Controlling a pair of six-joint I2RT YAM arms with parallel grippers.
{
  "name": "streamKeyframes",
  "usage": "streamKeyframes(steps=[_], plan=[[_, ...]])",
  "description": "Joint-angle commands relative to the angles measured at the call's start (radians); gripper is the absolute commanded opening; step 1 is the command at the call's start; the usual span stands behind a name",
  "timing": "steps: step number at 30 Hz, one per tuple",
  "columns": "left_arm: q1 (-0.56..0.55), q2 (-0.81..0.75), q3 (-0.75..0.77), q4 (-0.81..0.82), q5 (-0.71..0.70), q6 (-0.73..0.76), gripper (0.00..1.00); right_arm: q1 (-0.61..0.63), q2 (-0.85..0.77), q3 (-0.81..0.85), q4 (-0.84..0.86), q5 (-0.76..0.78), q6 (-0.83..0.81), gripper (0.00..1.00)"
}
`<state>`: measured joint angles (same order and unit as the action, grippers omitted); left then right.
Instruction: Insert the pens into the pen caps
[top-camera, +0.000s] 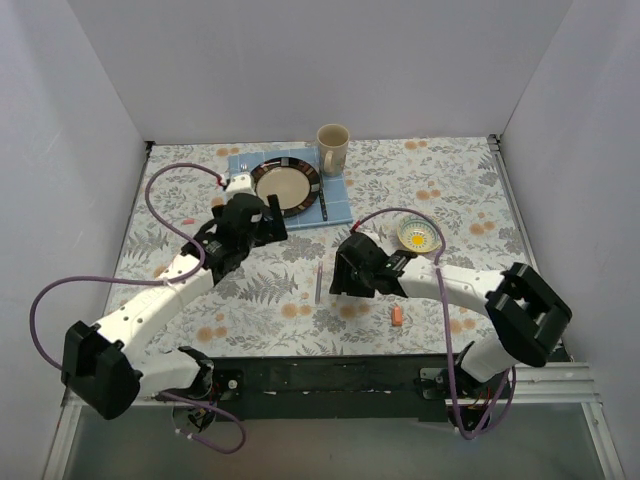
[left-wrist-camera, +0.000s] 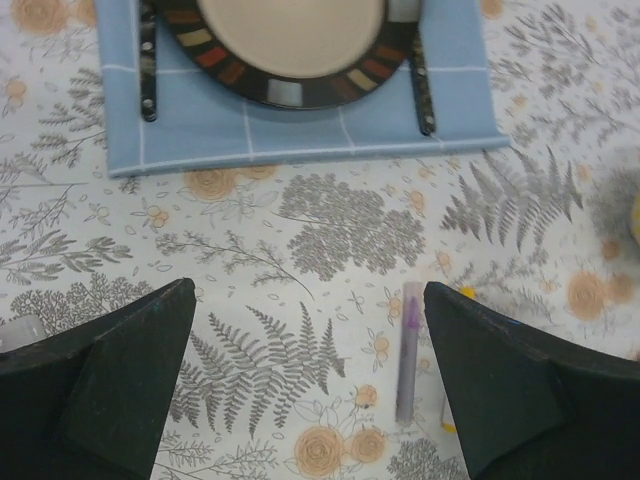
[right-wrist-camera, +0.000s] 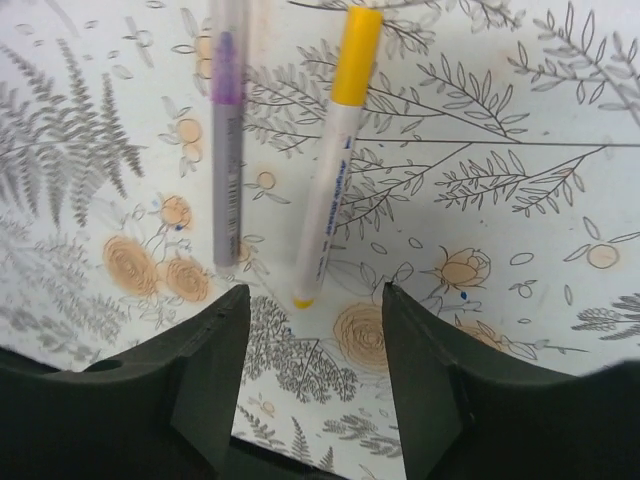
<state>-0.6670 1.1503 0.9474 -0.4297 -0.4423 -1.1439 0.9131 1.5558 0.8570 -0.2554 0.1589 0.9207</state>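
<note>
Right hand (right-wrist-camera: 314, 320) is seen with its fingers parted about halfway and nothing between them. It is held low over the counter (right-wrist-camera: 540, 220), and the near end of the yellow pen (right-wrist-camera: 330, 180) lies just in front of the gap, apparently untouched. A yellow cap (right-wrist-camera: 355, 55) is seated on that pen's far end, so this pen is judged done and the step in hand is taken to be its release. The purple pen (right-wrist-camera: 228, 170) lies just beside it, roughly parallel and not touching; whether its tip is covered cannot be told. Left hand (left-wrist-camera: 307, 300) is spread fully wide and empty above the counter. A small orange piece (top-camera: 397, 316), taken for a cap, lies apart near the right arm.

Next, the right hand would have to be raised clear, and an uncapped pen and its matching cap would have to be found, gripped one in each hand, and lined up end to end.

Blue print is carried along the yellow pen's barrel, but it is too small to be read, and no brand can be made out.
</note>
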Motion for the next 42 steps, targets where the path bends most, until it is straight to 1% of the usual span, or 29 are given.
streamKeyframes(steps=[1,4,6,7,9,10,11,14,15,16,17,18,20,21,22,23,24,25,26,27,28,30,31,32,34,35,38,39,42], plan=[[0.281,0.043,0.047,-0.024,0.141,-0.155,0.98,0.006,-0.144,0.002,0.004,0.012,-0.132,0.64],[0.407,0.060,0.041,-0.009,0.137,-0.293,0.96,0.004,-0.274,-0.065,0.079,-0.016,-0.190,0.66],[0.452,0.101,0.071,-0.024,0.116,-0.392,0.95,0.006,-0.330,-0.096,0.107,-0.027,-0.209,0.67],[0.487,0.129,0.091,-0.056,0.102,-0.410,0.94,0.006,-0.382,-0.117,0.119,-0.027,-0.221,0.67],[0.513,0.222,0.141,-0.093,0.006,-0.427,0.94,0.006,-0.431,-0.140,0.137,-0.030,-0.243,0.66],[0.533,0.251,0.187,-0.113,-0.037,-0.406,0.93,0.004,-0.480,-0.168,0.149,-0.033,-0.259,0.66],[0.543,0.281,0.206,-0.110,-0.135,-0.384,0.93,0.004,-0.502,-0.180,0.183,-0.030,-0.266,0.66],[0.601,0.397,0.286,-0.110,-0.193,-0.301,0.91,0.004,-0.569,-0.216,0.234,-0.048,-0.296,0.66],[0.612,0.419,0.300,-0.094,-0.197,-0.236,0.92,0.004,-0.582,-0.222,0.245,-0.062,-0.313,0.66],[0.616,0.455,0.306,-0.017,-0.184,-0.067,0.91,0.004,-0.605,-0.228,0.245,-0.073,-0.328,0.66],[0.618,0.468,0.303,0.015,-0.162,0.029,0.91,0.006,-0.614,-0.240,0.277,-0.081,-0.356,0.65],[0.618,0.476,0.294,0.050,-0.101,0.111,0.91,0.004,-0.623,-0.245,0.294,-0.091,-0.365,0.65],[0.626,0.503,0.300,0.101,-0.073,0.234,0.91,0.006,-0.646,-0.254,0.303,-0.093,-0.376,0.65],[0.633,0.517,0.321,0.092,-0.094,0.213,0.91,0.004,-0.654,-0.262,0.315,-0.099,-0.385,0.65],[0.658,0.529,0.355,0.001,-0.128,0.143,0.91,0.006,-0.664,-0.265,0.320,-0.102,-0.391,0.65],[0.665,0.542,0.425,-0.050,-0.125,-0.002,0.89,0.006,-0.671,-0.268,0.323,-0.105,-0.395,0.65],[0.699,0.543,0.448,-0.105,-0.125,-0.113,0.88,0.006,-0.674,-0.269,0.323,-0.104,-0.399,0.65],[0.714,0.537,0.465,-0.218,-0.127,-0.208,0.89,0.006,-0.683,-0.269,0.318,-0.101,-0.399,0.64],[0.718,0.525,0.467,-0.274,-0.140,-0.299,0.89,0.004,-0.686,-0.269,0.317,-0.101,-0.402,0.64],[0.719,0.493,0.453,-0.335,-0.157,-0.538,0.88,0.006,-0.691,-0.271,0.315,-0.095,-0.402,0.64],[0.727,0.476,0.446,-0.460,-0.159,-0.629,0.87,0.006,-0.700,-0.271,0.312,-0.093,-0.405,0.64],[0.734,0.439,0.412,-0.544,-0.080,-0.805,0.86,0.004,-0.711,-0.277,0.314,-0.081,-0.408,0.64],[0.754,0.433,0.401,-0.617,-0.041,-0.859,0.85,0.004,-0.723,-0.283,0.320,-0.078,-0.410,0.64],[0.768,0.427,0.386,-0.642,0.065,-0.888,0.85,0.006,-0.729,-0.288,0.323,-0.070,-0.411,0.64],[0.793,0.411,0.321,-0.649,0.158,-0.922,0.84,0.004,-0.746,-0.300,0.329,-0.065,-0.411,0.64],[0.794,0.407,0.298,-0.644,0.245,-0.935,0.83,0.006,-0.752,-0.303,0.334,-0.062,-0.414,0.64],[0.797,0.408,0.199,-0.580,0.339,-0.978,0.80,0.004,-0.769,-0.308,0.337,-0.058,-0.428,0.64],[0.797,0.413,0.177,-0.561,0.378,-0.987,0.76,0.004,-0.772,-0.306,0.332,-0.058,-0.431,0.64],[0.800,0.448,0.136,-0.532,0.398,-1.025,0.76,0.006,-0.781,-0.296,0.315,-0.055,-0.445,0.64]])
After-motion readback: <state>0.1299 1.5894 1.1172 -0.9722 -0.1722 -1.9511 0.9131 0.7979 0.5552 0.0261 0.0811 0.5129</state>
